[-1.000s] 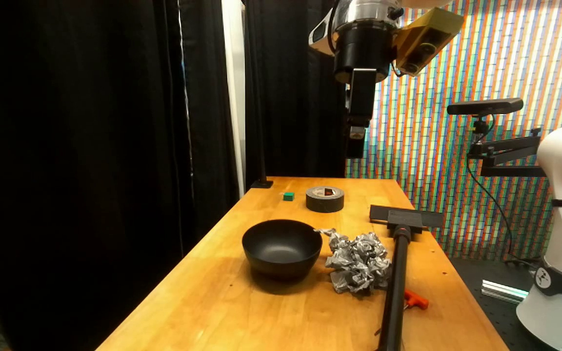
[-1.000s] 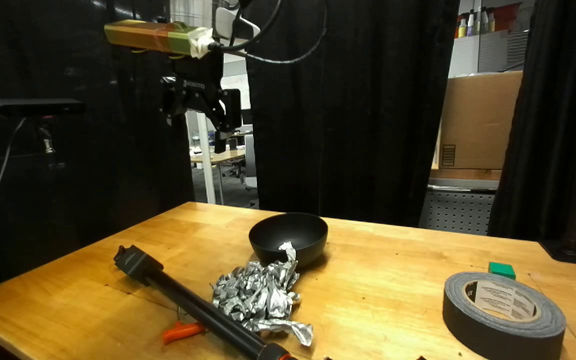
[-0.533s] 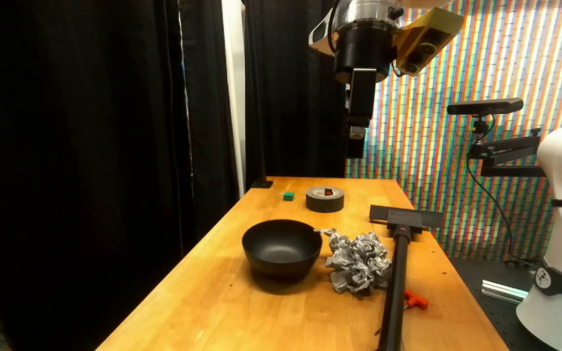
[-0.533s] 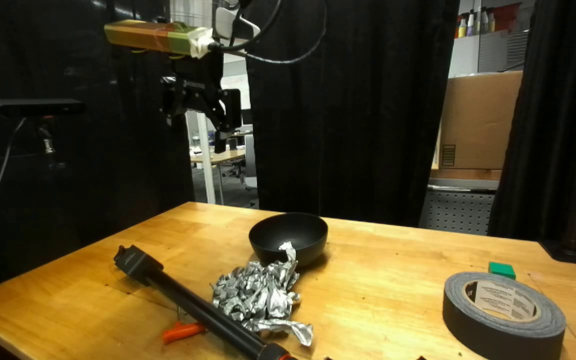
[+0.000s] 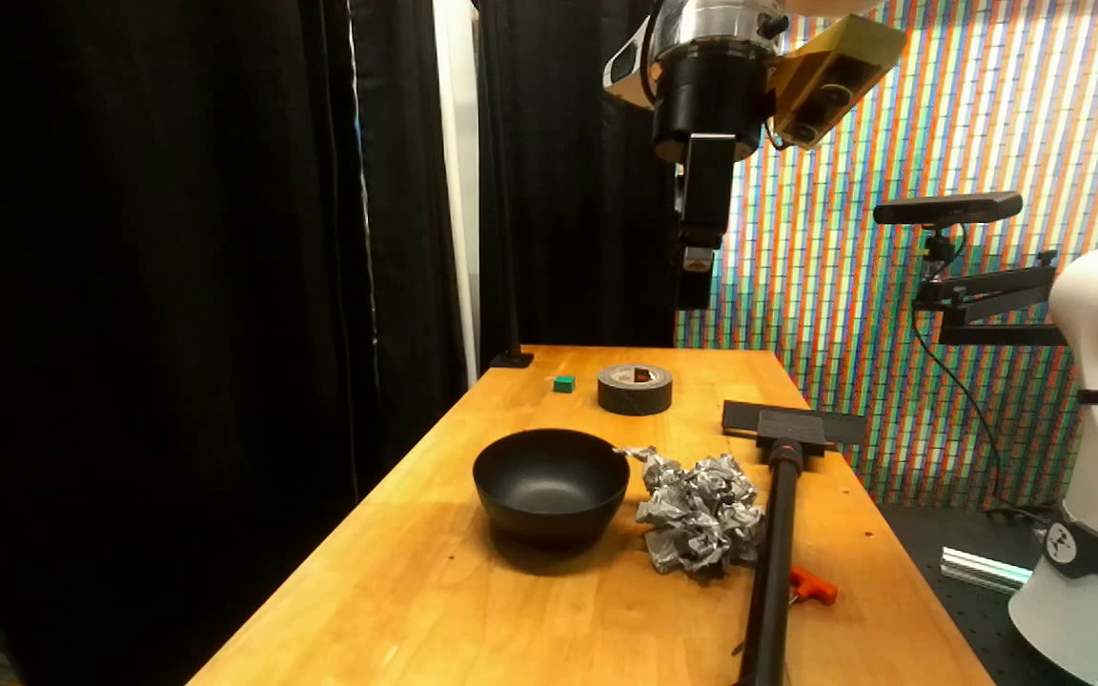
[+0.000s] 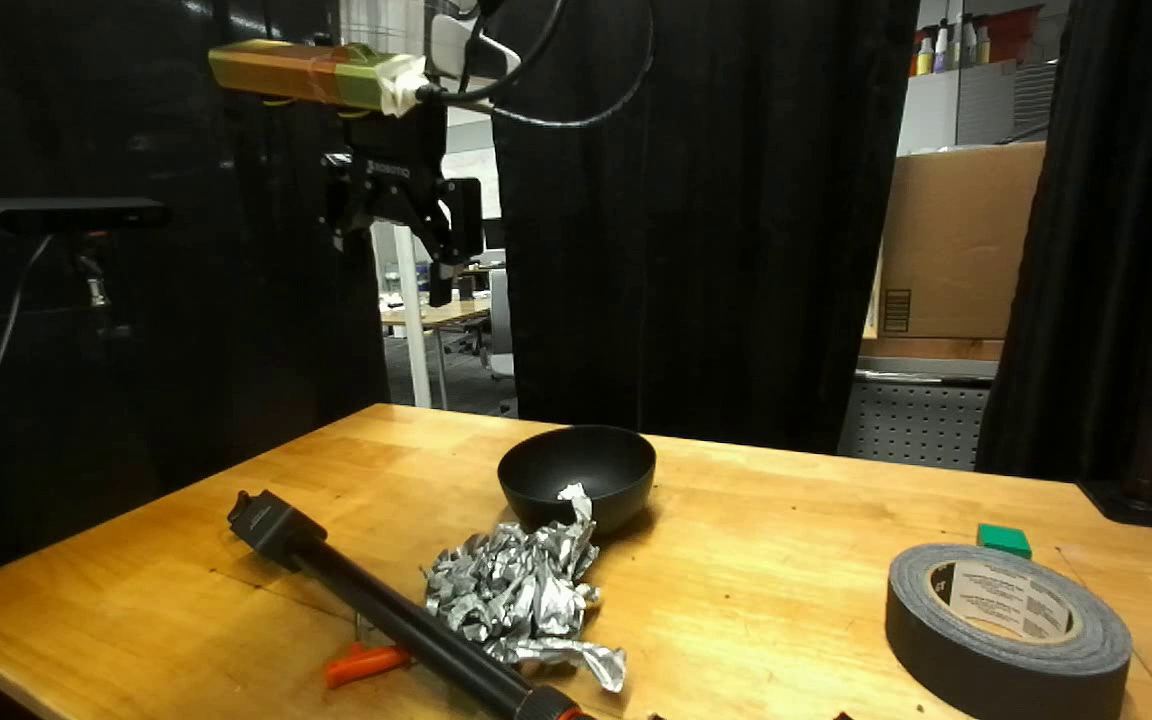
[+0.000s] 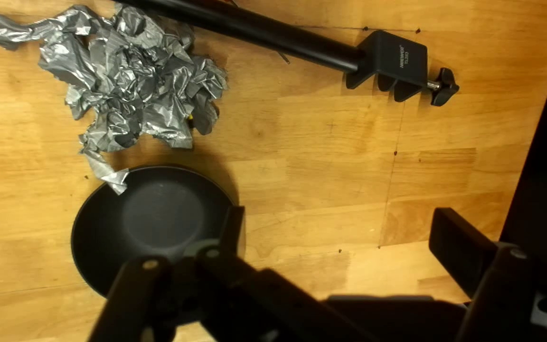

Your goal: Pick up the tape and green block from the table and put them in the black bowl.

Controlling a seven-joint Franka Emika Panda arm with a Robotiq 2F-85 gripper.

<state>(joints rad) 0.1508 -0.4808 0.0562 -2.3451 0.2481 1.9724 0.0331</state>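
The tape, a dark grey roll lying flat on the table, shows in both exterior views (image 5: 635, 398) (image 6: 996, 690). The small green block (image 5: 563, 384) sits close to the tape and also shows in an exterior view (image 6: 1004, 540). Both are out of the wrist view. The black bowl (image 5: 549, 526) stands upright and empty on the table; it also shows in both exterior views (image 6: 616, 505) and in the wrist view (image 7: 159, 213). My gripper (image 7: 340, 213) is open and empty, high above the table (image 6: 391, 265), with one finger overlapping the bowl's edge in the wrist view.
Crumpled silver foil-like material (image 7: 131, 80) lies beside the bowl, one strip overlapping its rim in the wrist view. A black pole with a clamp (image 7: 392, 64) lies beyond it. An orange-handled tool (image 6: 366, 663) lies by the pole. A post base (image 6: 1146, 505) stands near the green block.
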